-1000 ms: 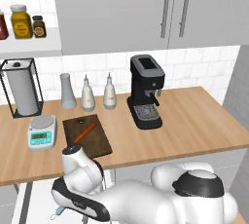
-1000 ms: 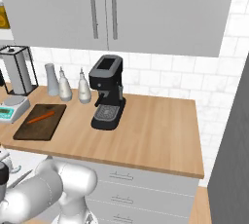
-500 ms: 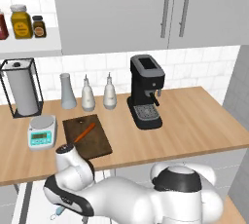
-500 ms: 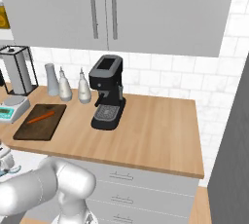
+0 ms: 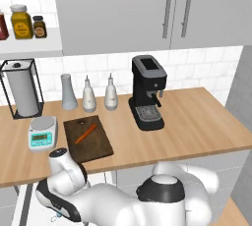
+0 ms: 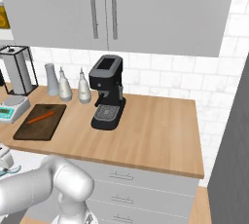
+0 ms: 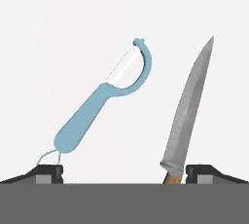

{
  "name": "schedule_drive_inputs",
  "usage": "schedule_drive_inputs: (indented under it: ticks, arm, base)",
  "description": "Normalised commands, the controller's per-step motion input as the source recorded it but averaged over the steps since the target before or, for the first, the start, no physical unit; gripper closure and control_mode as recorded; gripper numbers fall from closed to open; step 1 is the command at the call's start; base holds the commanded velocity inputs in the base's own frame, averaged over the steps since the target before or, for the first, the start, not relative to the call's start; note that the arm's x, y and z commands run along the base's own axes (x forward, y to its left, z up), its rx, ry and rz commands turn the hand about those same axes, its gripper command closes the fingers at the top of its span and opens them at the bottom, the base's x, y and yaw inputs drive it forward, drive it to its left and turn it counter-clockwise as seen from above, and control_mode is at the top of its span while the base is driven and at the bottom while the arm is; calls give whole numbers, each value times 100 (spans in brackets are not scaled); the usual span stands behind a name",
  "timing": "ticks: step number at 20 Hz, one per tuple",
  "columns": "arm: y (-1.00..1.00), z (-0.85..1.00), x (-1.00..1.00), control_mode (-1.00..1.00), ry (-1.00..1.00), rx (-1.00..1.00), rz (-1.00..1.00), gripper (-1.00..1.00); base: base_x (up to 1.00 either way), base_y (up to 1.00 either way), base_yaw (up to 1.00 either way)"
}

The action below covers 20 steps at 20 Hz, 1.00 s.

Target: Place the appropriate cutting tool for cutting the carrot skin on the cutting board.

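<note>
Wood surface (image 5: 197, 127) along the tiled wall: cutting board (image 5: 88, 138) beside the scale (image 5: 42, 133), carrot (image 5: 85, 133) already on it, so the board is staged for peeling. Hand view, on plain white: peeler (image 7: 99, 106) left, knife (image 7: 188, 116) right, both untouched. End effector (image 7: 124, 171) spread wide, empty, framing both; peeler is my pick.

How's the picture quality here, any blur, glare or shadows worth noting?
Left base view: flatly lit, soft, carrot slightly fuzzy on the cutting board. Right base view: similarly soft, without glare. Hand view: peeler and knife crisp on plain white, casting no visible shadows.
</note>
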Motion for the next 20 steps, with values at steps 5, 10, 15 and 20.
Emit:
schedule_drive_inputs:
  ticks: [5, 10, 15, 20]
  arm:
    - [33, -33, 10, -100, 0, 0, 3, -100]
    - [22, -24, 10, -100, 0, 0, 3, -100]
    - [25, -32, 0, -100, 0, 0, 2, -100]
    - [19, -33, 0, -100, 0, 0, 1, -100]
  base:
    - [0, 0, 0]
    - [0, 0, 0]
    - [0, 0, 0]
    - [0, 0, 0]
